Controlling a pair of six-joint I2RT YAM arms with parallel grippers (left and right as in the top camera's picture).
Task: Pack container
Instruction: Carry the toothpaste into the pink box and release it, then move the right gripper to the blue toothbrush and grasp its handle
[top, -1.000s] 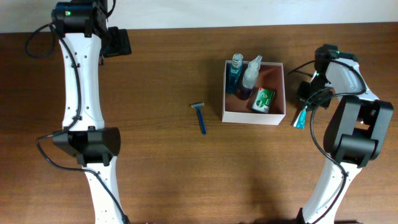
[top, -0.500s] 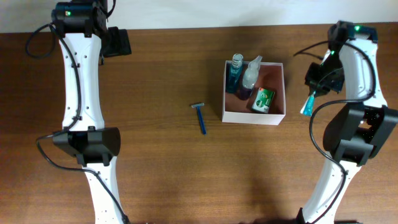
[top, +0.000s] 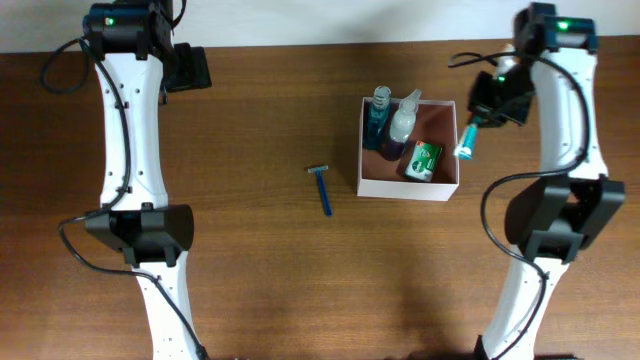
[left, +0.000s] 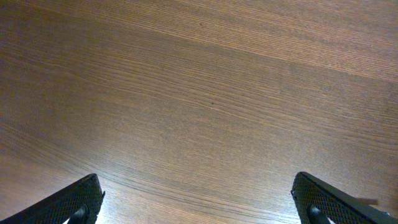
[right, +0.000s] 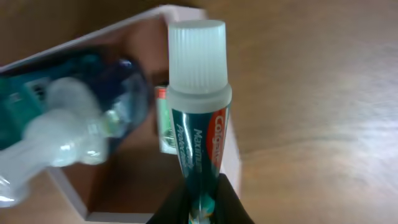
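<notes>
Wood table (top: 260, 270) below; our right claw (top: 482, 112) pinches toothpaste (top: 466, 140) tail-first twd container (top: 405, 188) just beneath, for drop-in; left claw (left: 199, 199) open, empty.

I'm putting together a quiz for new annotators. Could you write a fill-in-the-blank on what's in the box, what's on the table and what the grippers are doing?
1. The right gripper is shut on a toothpaste tube whose cap is ____.
2. The razor lying on the table, outside the container, is ____ in colour.
3. The container holds a blue bottle, a clear spray bottle and a small ____ packet.
4. The left gripper is ____, with nothing between its fingers.

Missing words: white; blue; green; open.
</notes>
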